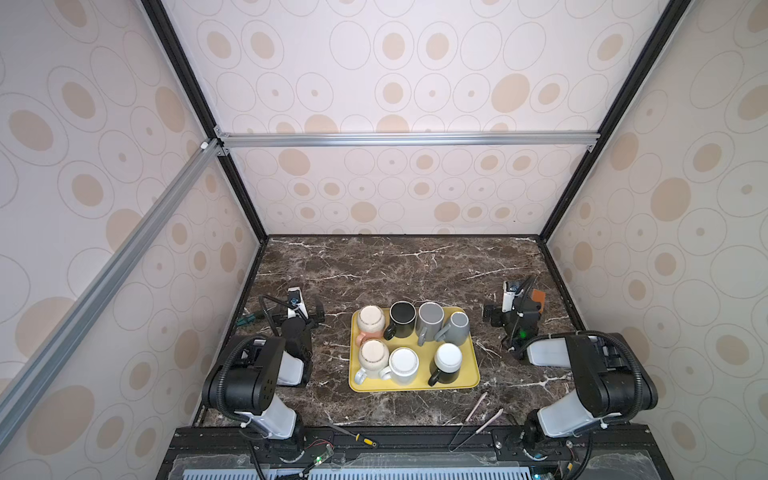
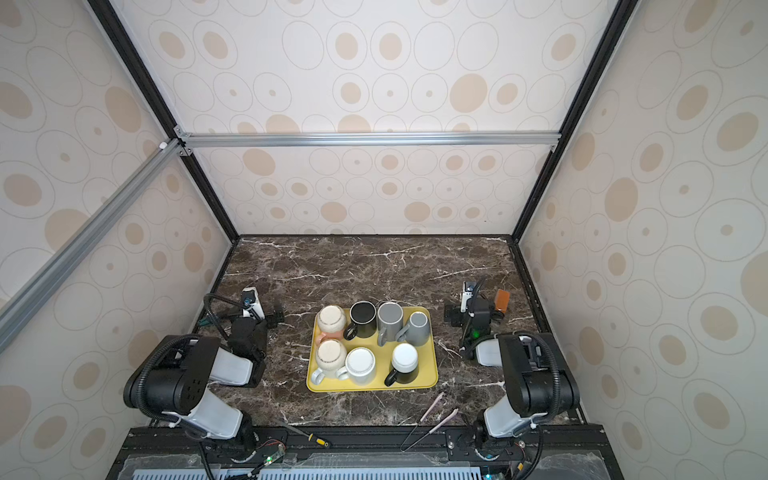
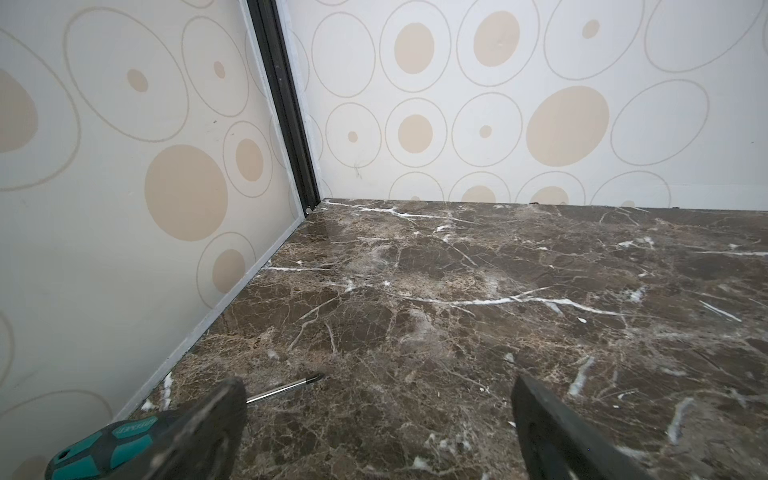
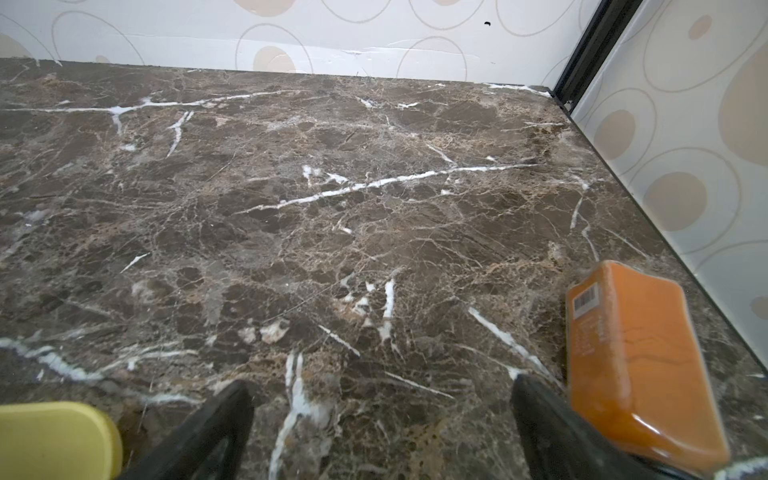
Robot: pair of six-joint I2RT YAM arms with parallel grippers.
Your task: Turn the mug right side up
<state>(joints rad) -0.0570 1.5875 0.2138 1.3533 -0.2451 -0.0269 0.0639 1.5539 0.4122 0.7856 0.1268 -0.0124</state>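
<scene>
A yellow tray (image 1: 473,376) (image 2: 432,374) in the middle of the marble table holds several mugs, seen in both top views. Two cream mugs (image 1: 371,319) (image 1: 374,354), a white mug (image 1: 404,360) and a black mug with a white base (image 1: 448,357) stand bottom up. A black mug (image 1: 402,313) shows a dark inside. Whether the two grey mugs (image 1: 430,315) (image 1: 458,325) are bottom up I cannot tell. My left gripper (image 1: 296,312) (image 3: 378,382) hangs open left of the tray, over bare marble. My right gripper (image 1: 513,309) (image 4: 381,384) stands open right of it, empty.
A green-handled screwdriver (image 3: 124,440) (image 1: 249,320) lies beside the left gripper by the left wall. An orange block (image 4: 631,357) (image 1: 539,297) sits next to the right gripper. The tray's corner (image 4: 54,436) shows in the right wrist view. A yellow-handled screwdriver (image 1: 358,436) and tongs (image 1: 478,419) lie at the front edge.
</scene>
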